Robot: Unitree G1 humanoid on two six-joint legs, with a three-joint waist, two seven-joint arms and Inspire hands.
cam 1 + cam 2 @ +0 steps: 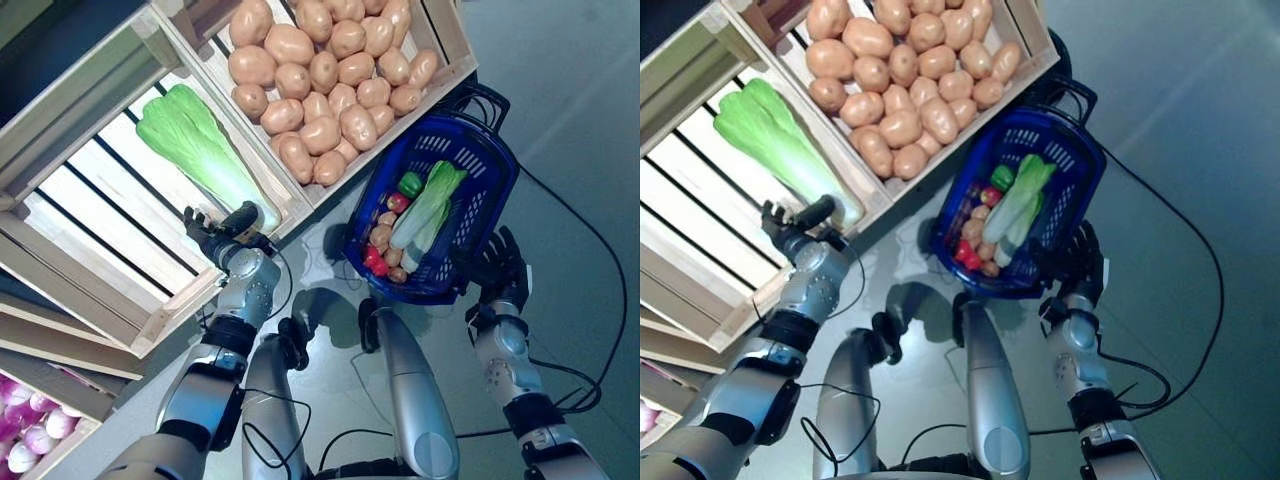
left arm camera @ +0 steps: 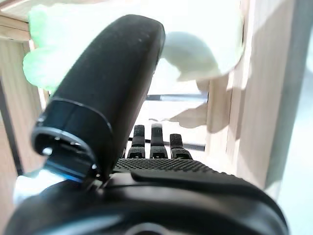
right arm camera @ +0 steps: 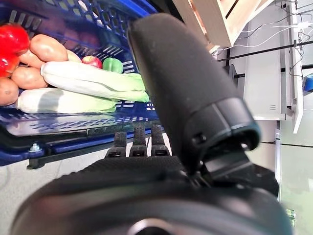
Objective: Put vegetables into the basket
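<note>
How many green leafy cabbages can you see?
3. One cabbage lies in the wooden crate by the left hand. Two cabbages lie side by side in the blue basket. More may hide underneath.

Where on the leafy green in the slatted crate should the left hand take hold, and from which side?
Probably the pale stalk end of the Chinese cabbage: it is narrower and looks firmer than the frilly leaves, and it lies in the corner nearest the left hand. Come in over the wooden crate's front rail, thumb and fingers straddling the stalk crosswise.
</note>
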